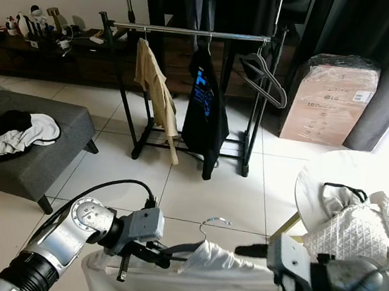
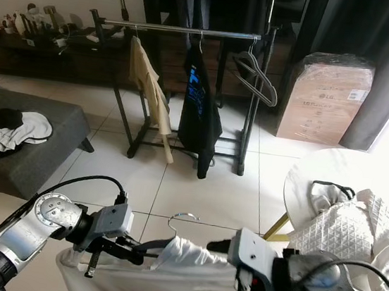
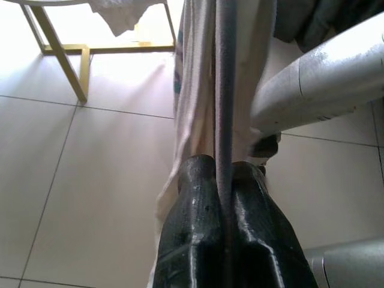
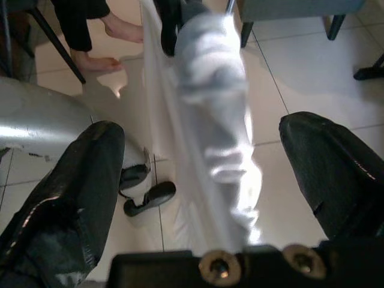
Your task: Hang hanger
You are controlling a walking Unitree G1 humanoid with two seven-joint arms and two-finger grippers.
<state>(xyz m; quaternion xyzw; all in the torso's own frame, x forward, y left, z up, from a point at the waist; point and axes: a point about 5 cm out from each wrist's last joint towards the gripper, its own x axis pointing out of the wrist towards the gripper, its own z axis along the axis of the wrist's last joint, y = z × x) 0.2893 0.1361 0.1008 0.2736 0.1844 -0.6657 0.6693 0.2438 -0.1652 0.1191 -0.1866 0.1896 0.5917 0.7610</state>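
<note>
White cloth is draping from the hanger [image 1: 200, 242] that the left gripper [image 1: 159, 256] is pinching shut by 1 grey arm, its 2 black fingers [image 3: 198, 234] pressing tight on either side of the bar. The white garment [image 1: 220, 280] is sagging below and beyond that grip, and the hanger's metal hook [image 1: 215, 222] is standing up just past the fingertips, pointing toward the rack ahead.

The right gripper [image 1: 255, 279] is sitting on the far side of the garment from the left one, its fingers [image 4: 90, 180] spread wide, with the cloth hanging loosely between them (whether either finger is touching the fabric cannot be told).

Well beyond both grippers, the clothes rack [image 1: 194, 33] is carrying a tan shirt [image 1: 155, 87], a black shirt with blue print [image 1: 205, 108] and 1 bare grey hanger [image 1: 267, 76]. Out to the left gripper's side, a grey ottoman [image 1: 52, 149] is holding crumpled black and white clothes [image 1: 15, 134]. Near the right gripper's outer side, a round white table [image 1: 347, 171] is bearing a quilted white garment [image 1: 362, 226], and a wrapped cardboard box [image 1: 331, 98] is standing by the dark curtain [image 1: 377, 47].
</note>
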